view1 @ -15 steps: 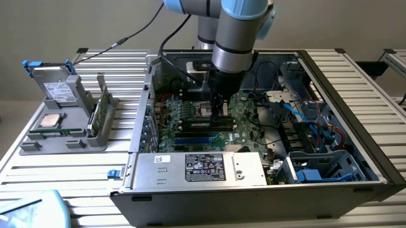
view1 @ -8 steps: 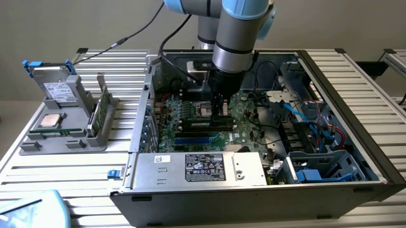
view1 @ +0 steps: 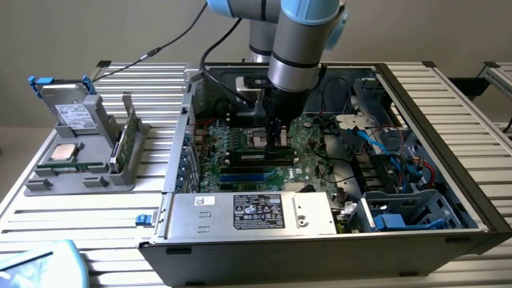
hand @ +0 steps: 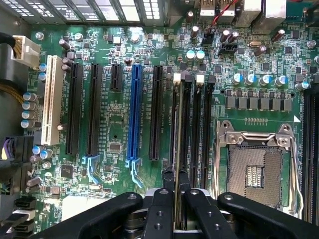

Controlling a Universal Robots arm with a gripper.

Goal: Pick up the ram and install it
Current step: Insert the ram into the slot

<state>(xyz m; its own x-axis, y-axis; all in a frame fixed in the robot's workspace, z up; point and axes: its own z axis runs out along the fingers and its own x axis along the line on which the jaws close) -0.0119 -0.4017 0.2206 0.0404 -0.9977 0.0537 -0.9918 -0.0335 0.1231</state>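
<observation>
Well, starting at the exterior view's left: a grey moulded tray [view1: 48,183] sits on the ribbed metal table [view1: 72,222]. It carries a boxy drive [view1: 71,111] with blue tabs, a square silver processor [view1: 64,152] and a thin green board [view1: 122,147] standing on edge.

In the middle of that frame the open dark case [view1: 320,258] shows its green motherboard [view1: 312,141], dense with small parts. My arm [view1: 300,54] — a smooth grey tube with pale blue caps — reaches straight down into it.

My pincer [view1: 280,143] is pressed together on the ram [hand: 177,144]. The wrist view shows it edge-on: a long, flat sliver between my two black fingers [hand: 160,209], held upright and lined up along the long black memory slots [hand: 187,124]. Whether it is seated in one I cannot tell. Just beside those slots lies the square processor socket [hand: 254,169] in its shiny metal frame.

At the lower centre of the exterior frame sits a plain steel power supply [view1: 248,213] with a dark label. Toward the right, blue cables [view1: 376,141] loop inside the case.
</observation>
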